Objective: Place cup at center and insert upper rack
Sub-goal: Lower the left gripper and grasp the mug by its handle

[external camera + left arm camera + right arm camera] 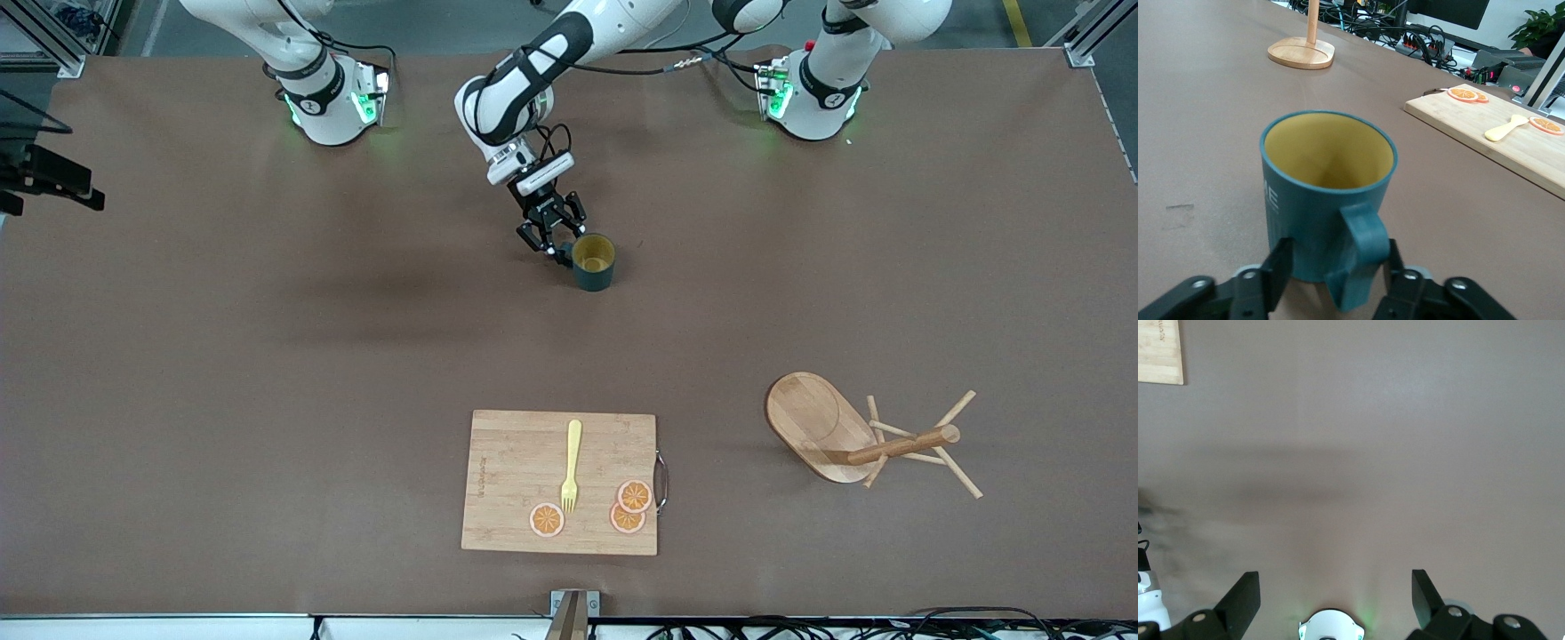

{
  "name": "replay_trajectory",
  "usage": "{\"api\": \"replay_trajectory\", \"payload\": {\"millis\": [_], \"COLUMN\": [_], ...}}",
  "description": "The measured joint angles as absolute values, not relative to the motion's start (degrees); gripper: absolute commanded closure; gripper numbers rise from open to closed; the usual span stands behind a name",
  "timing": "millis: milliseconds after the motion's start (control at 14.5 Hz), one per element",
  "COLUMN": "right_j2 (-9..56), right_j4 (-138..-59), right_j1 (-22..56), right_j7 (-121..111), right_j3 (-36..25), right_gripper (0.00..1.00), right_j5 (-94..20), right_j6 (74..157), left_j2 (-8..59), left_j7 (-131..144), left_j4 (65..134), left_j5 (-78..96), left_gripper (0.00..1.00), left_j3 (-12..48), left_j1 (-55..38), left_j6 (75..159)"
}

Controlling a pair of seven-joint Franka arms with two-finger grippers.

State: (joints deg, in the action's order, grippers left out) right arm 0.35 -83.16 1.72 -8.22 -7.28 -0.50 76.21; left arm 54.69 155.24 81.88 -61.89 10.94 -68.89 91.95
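The dark teal cup with a yellow inside stands upright on the table near its middle, toward the robots' bases. My left gripper is low beside it, open, with its fingers on either side of the cup's handle and a gap showing at the left finger only. The cup fills the middle of the left wrist view. The wooden upper rack stands upright toward the left arm's end, nearer the front camera; it also shows in the left wrist view. My right gripper is open and empty, high over bare table.
A bamboo cutting board lies near the table's front edge with a yellow fork and three orange slices on it. It also shows in the left wrist view. Cables run along the front edge.
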Motion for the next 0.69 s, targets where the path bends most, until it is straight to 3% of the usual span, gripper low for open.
{"api": "replay_trajectory", "payload": {"millis": [276,691], "right_j2": [-3.3,-3.6], "right_j4": [-85.9,-86.8], "right_j1": [1.7,1.5], "right_j7": [-8.2,-8.4], "right_j3": [-7.4,-7.5], "right_gripper": [0.00,0.00], "right_j5": [-0.5,-0.4], "right_j6": [76.5,78.1], "left_j2": [55.2,56.1], "left_j7": [155.2,155.2], "left_j4": [81.1,81.1], "left_j5": [-61.9,-61.9], "left_gripper": [0.54,0.66], "left_j3": [10.9,10.9], "left_j1": [-68.9,-68.9], "left_j6": [91.9,91.9]}}
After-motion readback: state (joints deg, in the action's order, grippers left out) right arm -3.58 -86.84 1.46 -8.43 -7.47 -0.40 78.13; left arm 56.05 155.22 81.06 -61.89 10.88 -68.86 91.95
